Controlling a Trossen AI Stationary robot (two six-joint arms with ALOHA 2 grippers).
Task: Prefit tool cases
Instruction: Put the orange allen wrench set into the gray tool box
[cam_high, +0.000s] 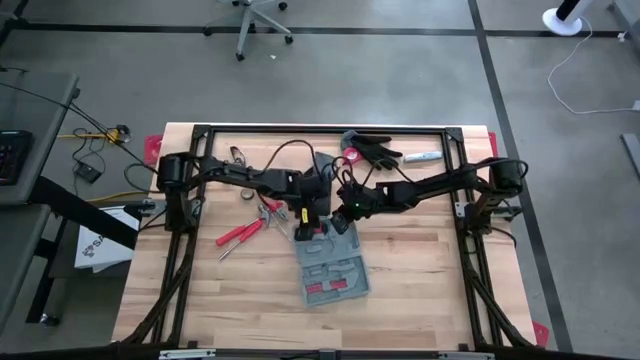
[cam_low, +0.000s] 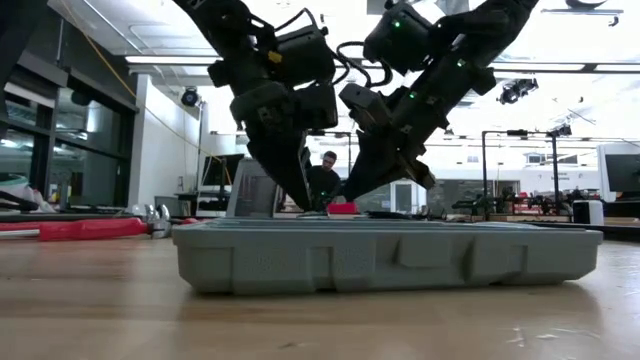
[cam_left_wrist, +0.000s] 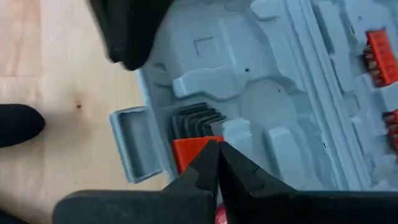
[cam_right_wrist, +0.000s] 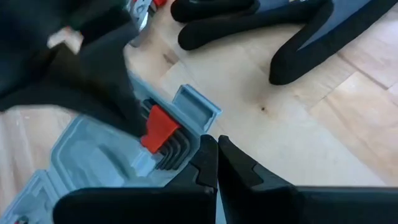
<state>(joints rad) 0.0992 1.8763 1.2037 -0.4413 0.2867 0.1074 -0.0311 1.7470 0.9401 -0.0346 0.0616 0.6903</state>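
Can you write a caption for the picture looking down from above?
Both grippers, left gripper and right gripper, shut, meet at the open tool case.

Far end of the tool case (cam_high: 332, 274) is crowded: left pincer (cam_high: 306, 236) and right pincer (cam_high: 342, 222) both sit over it, just beside each other. Red pliers (cam_high: 240, 233) block the left approach, black gloves (cam_high: 372, 150) lie behind. Worktop (cam_high: 420, 290) right of and in front of the case is open.

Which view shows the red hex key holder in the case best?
The right wrist view: the red holder and its dark keys show unobstructed. The left wrist view shows part of it behind the end effector; the low view a red sliver; the high view a small red bit.
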